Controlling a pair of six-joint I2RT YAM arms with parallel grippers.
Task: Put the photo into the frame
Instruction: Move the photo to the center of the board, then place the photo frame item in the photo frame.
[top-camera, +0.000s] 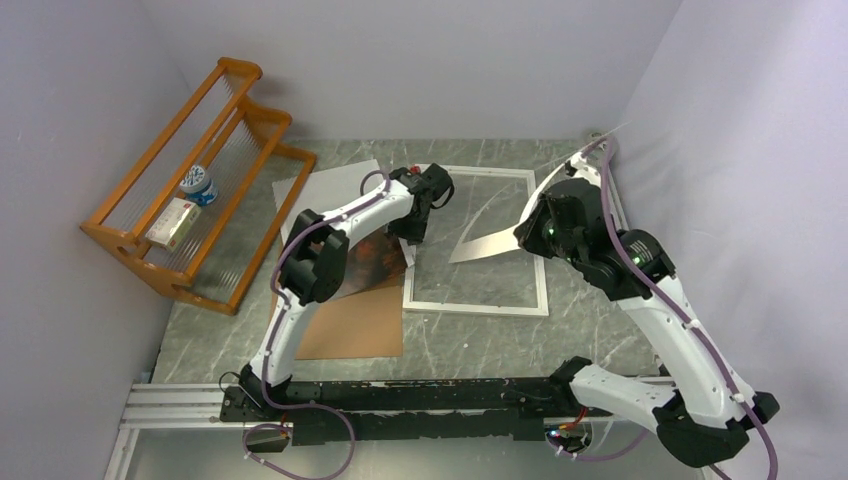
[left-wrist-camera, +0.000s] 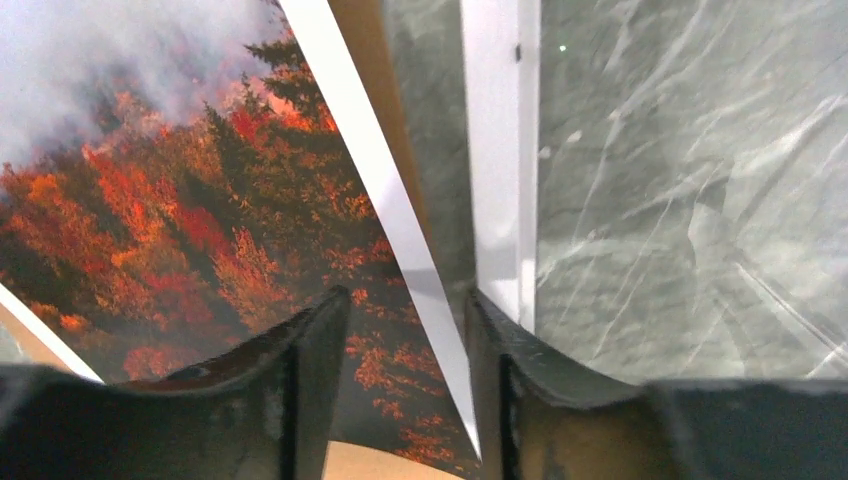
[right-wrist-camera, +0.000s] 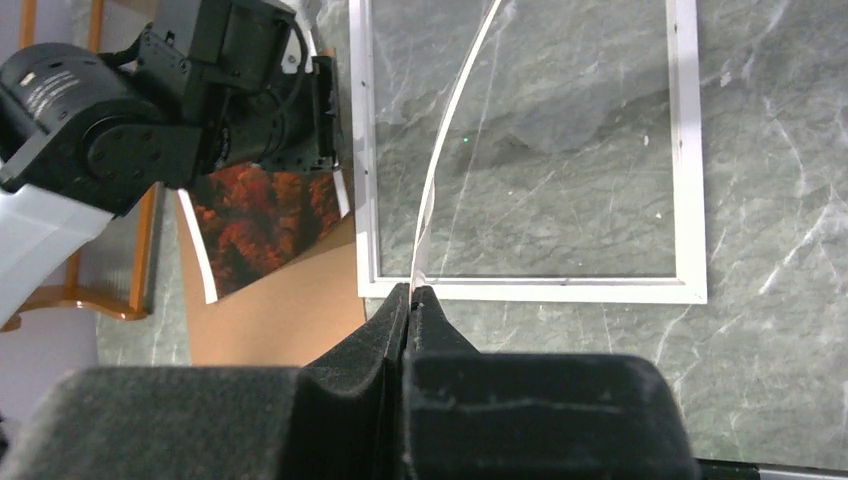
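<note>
One photo (left-wrist-camera: 200, 200), one frame (right-wrist-camera: 560, 290), one board (top-camera: 355, 330), one pale sheet (top-camera: 490, 244) in right claw (right-wrist-camera: 411, 296).

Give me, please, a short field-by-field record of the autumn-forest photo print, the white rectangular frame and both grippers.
frame: thin white rectangular picture frame, flat on the marble table, marble showing through its opening
photo: white-bordered rectangular print of red-orange trees, resting over the brown backing board, just left of the frame
left gripper: jaws apart, astride the photo's edge nearest the frame
right gripper: shut on a thin pale flexible sheet, held bowed above the frame
rack: orange wooden, far left, away from both arms
</note>
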